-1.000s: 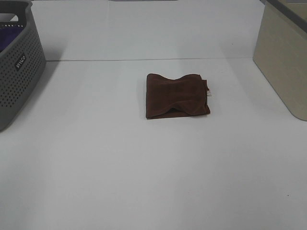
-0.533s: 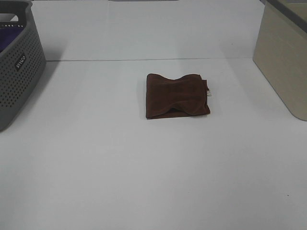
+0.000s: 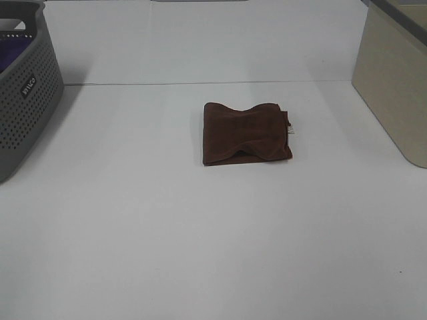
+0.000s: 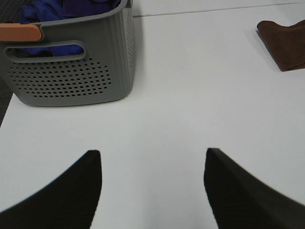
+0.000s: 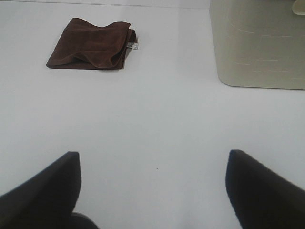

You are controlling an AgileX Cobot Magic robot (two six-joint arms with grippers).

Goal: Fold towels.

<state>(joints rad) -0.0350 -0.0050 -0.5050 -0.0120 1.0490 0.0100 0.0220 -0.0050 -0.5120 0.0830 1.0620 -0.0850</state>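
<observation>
A brown towel [image 3: 247, 133] lies folded into a small rectangle in the middle of the white table [image 3: 167, 220], with a white tag at its right edge. It also shows in the right wrist view [image 5: 90, 44], and a corner of it shows in the left wrist view [image 4: 285, 43]. Neither arm shows in the high view. My left gripper [image 4: 152, 191] is open and empty above bare table, near the grey basket. My right gripper [image 5: 152, 191] is open and empty above bare table, well short of the towel.
A grey perforated laundry basket [image 3: 23, 87] holding blue and purple cloth [image 4: 71, 9] stands at the far left. A beige bin [image 3: 397, 80] stands at the far right; it also shows in the right wrist view [image 5: 257, 43].
</observation>
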